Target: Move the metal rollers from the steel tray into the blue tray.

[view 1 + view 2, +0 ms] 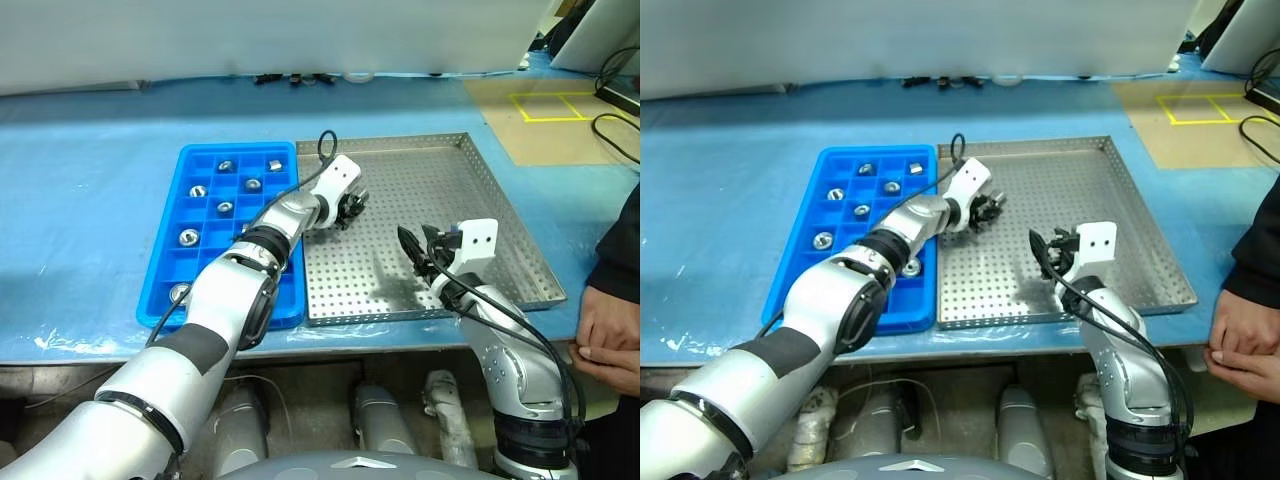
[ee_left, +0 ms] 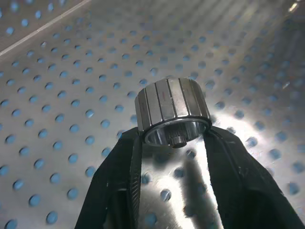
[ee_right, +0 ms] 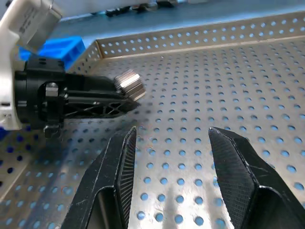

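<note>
My left claw (image 2: 174, 143) pinches one metal roller (image 2: 172, 110) between its black fingers, held just above the perforated floor of the steel tray (image 1: 500, 225), near that tray's left rim beside the blue tray (image 1: 190, 165). The blue tray lies along the steel tray's left side, and several rollers (image 1: 225, 208) already sit singly in its square compartments. My right claw (image 3: 171, 162) hovers spread and empty over the steel tray's middle.
</note>
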Controlling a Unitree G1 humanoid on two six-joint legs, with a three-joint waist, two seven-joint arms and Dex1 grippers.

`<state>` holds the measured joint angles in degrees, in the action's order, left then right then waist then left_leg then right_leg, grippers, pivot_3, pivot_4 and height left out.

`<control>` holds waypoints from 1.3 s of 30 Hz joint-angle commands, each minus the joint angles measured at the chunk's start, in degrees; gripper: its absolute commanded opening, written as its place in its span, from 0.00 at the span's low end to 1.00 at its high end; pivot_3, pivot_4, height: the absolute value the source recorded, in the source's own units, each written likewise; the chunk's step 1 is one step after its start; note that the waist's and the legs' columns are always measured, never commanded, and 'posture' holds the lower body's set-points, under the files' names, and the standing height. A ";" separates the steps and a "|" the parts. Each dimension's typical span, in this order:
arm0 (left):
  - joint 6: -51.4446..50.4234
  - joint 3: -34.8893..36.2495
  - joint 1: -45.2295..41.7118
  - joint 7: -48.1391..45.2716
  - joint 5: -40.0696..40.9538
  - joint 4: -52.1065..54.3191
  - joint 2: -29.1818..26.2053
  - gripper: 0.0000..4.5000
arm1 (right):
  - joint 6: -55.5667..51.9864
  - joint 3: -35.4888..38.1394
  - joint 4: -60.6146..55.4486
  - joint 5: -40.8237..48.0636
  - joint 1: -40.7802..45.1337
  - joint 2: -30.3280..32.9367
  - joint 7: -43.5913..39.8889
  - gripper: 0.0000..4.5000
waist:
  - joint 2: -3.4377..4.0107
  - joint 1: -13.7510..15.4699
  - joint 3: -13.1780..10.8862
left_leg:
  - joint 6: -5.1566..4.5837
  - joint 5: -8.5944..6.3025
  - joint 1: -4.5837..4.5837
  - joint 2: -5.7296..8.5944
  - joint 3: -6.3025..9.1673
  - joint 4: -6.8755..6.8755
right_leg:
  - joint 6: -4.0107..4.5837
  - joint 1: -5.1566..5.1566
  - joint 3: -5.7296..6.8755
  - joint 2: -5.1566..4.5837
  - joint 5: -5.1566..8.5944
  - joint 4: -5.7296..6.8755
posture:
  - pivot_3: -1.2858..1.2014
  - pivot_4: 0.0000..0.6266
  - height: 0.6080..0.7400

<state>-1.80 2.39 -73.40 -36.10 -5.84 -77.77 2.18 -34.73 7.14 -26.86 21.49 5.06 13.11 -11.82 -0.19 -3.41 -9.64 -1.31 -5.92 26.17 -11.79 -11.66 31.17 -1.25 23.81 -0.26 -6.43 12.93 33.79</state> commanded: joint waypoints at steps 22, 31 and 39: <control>-28.31 8.38 38.86 -36.69 26.44 72.74 -37.37 0.35 | 0.19 -12.04 17.24 5.12 28.71 3.59 -25.39 0.56 | 0.25 9.38 -0.13 | 0.76 0.25 -0.11 -0.31 0.07 -0.20 | 0.37 0.34 0.35 0.12 0.16 1.06 | 0.55 0.24 1.00; -30.54 7.55 55.06 -33.06 29.50 82.55 -41.09 0.35 | 0.12 -13.95 18.92 4.68 28.61 1.71 -27.22 0.56 | 0.24 10.70 -0.14 | 1.55 0.72 -0.54 -0.45 0.13 -0.71 | 0.28 0.39 0.22 0.13 0.17 1.43 | 0.55 0.24 1.00; -27.45 5.27 54.98 -30.86 28.38 77.11 -41.05 0.35 | -0.71 -13.75 16.58 4.61 26.06 1.94 -25.43 0.56 | 0.23 10.46 -0.13 | 1.86 0.92 -0.81 -0.50 0.13 -1.03 | 0.27 0.47 0.13 0.33 0.18 1.54 | 0.54 0.24 1.00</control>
<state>-30.93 7.10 -16.50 -67.87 22.34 0.21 -38.31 -35.66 -7.33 -7.32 25.74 31.33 15.11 -37.66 0.04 7.05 -9.77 0.56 -4.99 25.36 -12.30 -11.53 30.15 -0.98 24.28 -0.14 -6.07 13.11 35.33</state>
